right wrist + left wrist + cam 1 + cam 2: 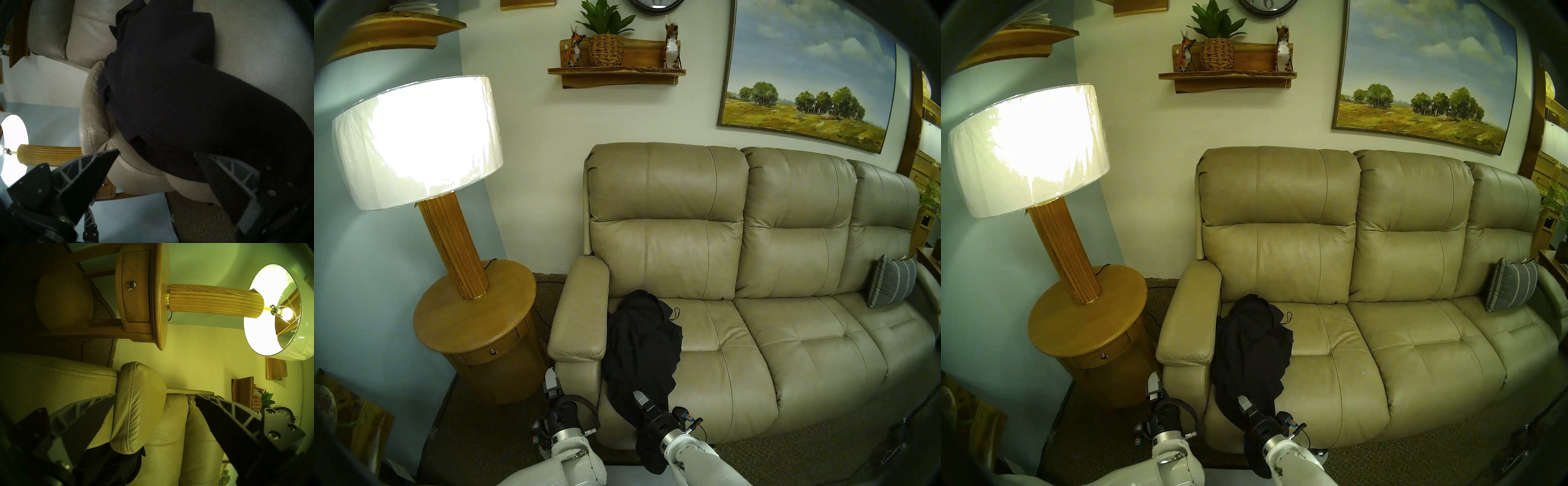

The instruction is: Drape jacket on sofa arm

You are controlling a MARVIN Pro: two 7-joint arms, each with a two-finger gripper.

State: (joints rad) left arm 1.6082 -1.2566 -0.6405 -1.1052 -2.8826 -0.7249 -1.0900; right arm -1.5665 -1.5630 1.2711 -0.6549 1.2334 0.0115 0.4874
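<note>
The jacket lies crumpled on the seat cushion nearest the sofa arm, touching its inner side, and its lower part hangs over the front edge; so the sofa arm is bare and the draping is not yet done. The right pincer stands wide apart and empty, just over the jacket's lower part, probably to grasp it. The left pincer is also wide, empty, in front of the sofa arm.
</note>
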